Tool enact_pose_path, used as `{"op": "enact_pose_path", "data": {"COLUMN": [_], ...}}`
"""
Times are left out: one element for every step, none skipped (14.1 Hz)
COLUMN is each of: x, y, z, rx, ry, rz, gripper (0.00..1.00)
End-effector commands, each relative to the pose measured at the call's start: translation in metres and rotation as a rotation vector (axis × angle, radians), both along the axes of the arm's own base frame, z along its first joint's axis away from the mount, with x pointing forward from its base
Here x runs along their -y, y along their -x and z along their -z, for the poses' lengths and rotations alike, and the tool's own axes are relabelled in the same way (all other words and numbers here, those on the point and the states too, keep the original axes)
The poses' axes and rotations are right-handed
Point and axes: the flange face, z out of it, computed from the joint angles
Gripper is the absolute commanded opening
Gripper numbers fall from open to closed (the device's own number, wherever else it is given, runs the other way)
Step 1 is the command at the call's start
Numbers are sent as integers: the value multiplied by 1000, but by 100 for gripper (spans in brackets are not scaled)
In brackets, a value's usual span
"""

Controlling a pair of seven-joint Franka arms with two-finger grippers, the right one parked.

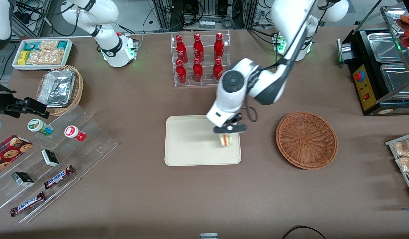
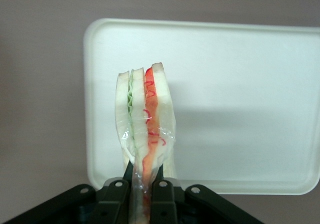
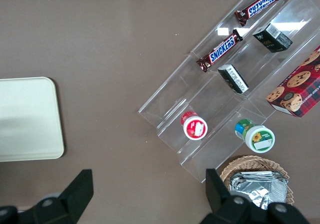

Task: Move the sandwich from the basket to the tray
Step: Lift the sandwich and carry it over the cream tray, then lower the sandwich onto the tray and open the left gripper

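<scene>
The sandwich (image 1: 226, 140) is a wrapped wedge of pale bread with red and green filling stripes (image 2: 145, 119). My left gripper (image 1: 227, 133) is shut on it, the two black fingers (image 2: 161, 179) pinching its wrapped end (image 2: 142, 184). It hangs just over the cream-white tray (image 1: 191, 142), near the tray edge closest to the basket. The tray (image 2: 240, 93) fills the wrist view under the sandwich. The reddish-brown wicker basket (image 1: 306, 139) stands empty beside the tray, toward the working arm's end of the table.
A clear rack of red bottles (image 1: 199, 59) stands farther from the front camera than the tray. A clear stepped display (image 1: 55, 156) with snack bars and cups, and a tan basket with foil (image 1: 60, 89), lie toward the parked arm's end. A black appliance (image 1: 377, 69) stands past the basket.
</scene>
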Motion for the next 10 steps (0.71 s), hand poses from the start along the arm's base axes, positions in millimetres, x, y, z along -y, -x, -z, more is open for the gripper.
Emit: {"op": "enact_pose_path", "data": {"x": [52, 60, 70, 79, 87, 90, 90, 91, 89, 89], "y": [3, 2, 6, 13, 19, 23, 24, 23, 22, 22], "z": [26, 34, 44, 54, 65, 71, 76, 75, 75, 76], "rx": [18, 30, 47, 63, 79, 93, 98, 99, 101, 101], "ry": [-9, 5, 22, 34, 31, 16, 5, 6, 4, 2], "rz": [55, 63, 76, 97, 120, 139, 149, 153, 159, 161], "gripper": [0, 0, 0, 0, 0, 0, 0, 0, 0, 0]}}
